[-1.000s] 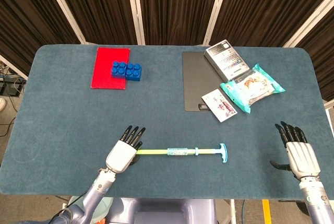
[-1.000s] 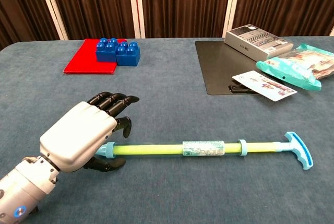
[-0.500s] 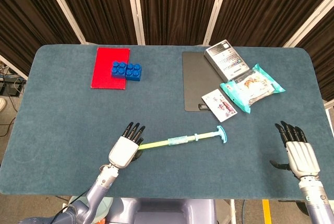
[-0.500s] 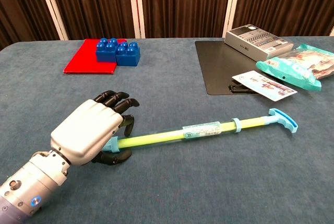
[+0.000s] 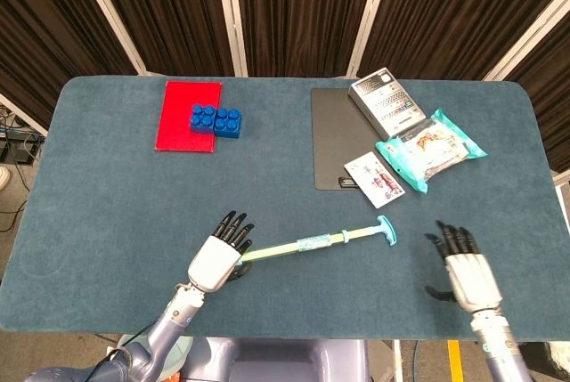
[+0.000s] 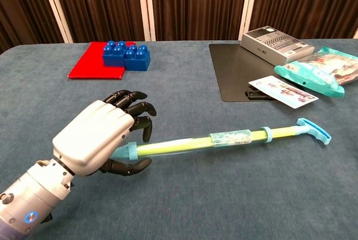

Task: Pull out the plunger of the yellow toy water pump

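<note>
The yellow toy water pump point(image 5: 307, 244) lies slanted across the near middle of the table, its blue T-handle point(image 5: 386, 229) pointing right. In the chest view the pump point(image 6: 229, 138) has a blue cap on its left end and a patterned label at mid-length. My left hand point(image 6: 98, 136) wraps that capped end, fingers curled above it and thumb below; from the head camera the same left hand point(image 5: 216, 259) covers the pump's left tip. My right hand point(image 5: 465, 273) is open with fingers spread, right of the handle and apart from it. The chest view does not show it.
At the back left a red plate point(image 5: 187, 115) carries blue bricks point(image 5: 215, 119). At the back right are a black clipboard point(image 5: 337, 137), a grey box point(image 5: 385, 101), a teal snack packet point(image 5: 430, 148) and a small card point(image 5: 374, 179).
My left hand closed around the pump's left end, and the pump swung its handle away from me and shifted right. My right hand moved left toward the handle.
</note>
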`<state>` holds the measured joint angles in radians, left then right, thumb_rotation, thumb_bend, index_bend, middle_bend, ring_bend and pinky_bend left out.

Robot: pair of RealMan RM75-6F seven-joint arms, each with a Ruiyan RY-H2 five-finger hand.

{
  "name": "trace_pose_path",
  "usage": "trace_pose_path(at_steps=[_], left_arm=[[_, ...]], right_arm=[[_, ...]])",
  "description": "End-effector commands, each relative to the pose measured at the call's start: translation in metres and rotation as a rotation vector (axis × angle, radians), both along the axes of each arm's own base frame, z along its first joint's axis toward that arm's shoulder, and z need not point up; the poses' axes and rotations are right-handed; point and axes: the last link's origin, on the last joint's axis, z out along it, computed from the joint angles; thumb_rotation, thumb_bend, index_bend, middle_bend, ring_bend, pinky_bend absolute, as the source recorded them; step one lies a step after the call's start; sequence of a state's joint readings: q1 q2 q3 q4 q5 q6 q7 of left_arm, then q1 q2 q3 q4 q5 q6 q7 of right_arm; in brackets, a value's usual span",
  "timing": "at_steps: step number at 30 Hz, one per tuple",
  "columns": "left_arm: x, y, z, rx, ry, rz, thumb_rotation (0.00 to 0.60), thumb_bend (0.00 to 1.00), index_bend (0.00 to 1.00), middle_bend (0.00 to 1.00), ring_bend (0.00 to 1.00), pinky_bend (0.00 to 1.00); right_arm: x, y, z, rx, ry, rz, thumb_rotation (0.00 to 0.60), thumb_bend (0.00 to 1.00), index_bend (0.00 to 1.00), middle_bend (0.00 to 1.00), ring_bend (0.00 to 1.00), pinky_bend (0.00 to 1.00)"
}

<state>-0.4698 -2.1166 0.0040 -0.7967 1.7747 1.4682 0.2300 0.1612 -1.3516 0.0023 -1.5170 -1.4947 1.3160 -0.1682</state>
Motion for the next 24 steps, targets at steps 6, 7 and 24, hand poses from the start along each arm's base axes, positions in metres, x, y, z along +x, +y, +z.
trace_pose_path(at_steps=[6, 7, 24], left_arm=[[-0.002, -0.007, 0.002, -0.051, -0.044, -0.003, 0.6, 0.55, 0.75, 0.24, 0.11, 0.13], [-0.002, -0.007, 0.002, -0.056, -0.048, -0.001, 0.6, 0.55, 0.75, 0.24, 0.11, 0.13], [-0.001, -0.01, 0.003, -0.109, -0.076, 0.008, 0.6, 0.54, 0.75, 0.25, 0.11, 0.13]], right_arm=[[0.022, -0.015, -0.05, 0.025, 0.023, 0.094, 0.6, 0.2, 0.27, 0.01, 0.0, 0.05], [0.024, -0.017, -0.052, 0.027, 0.026, 0.102, 0.6, 0.2, 0.27, 0.01, 0.0, 0.05], [0.034, -0.049, -0.083, 0.086, -0.006, 0.122, 0.6, 0.2, 0.34, 0.03, 0.0, 0.05]])
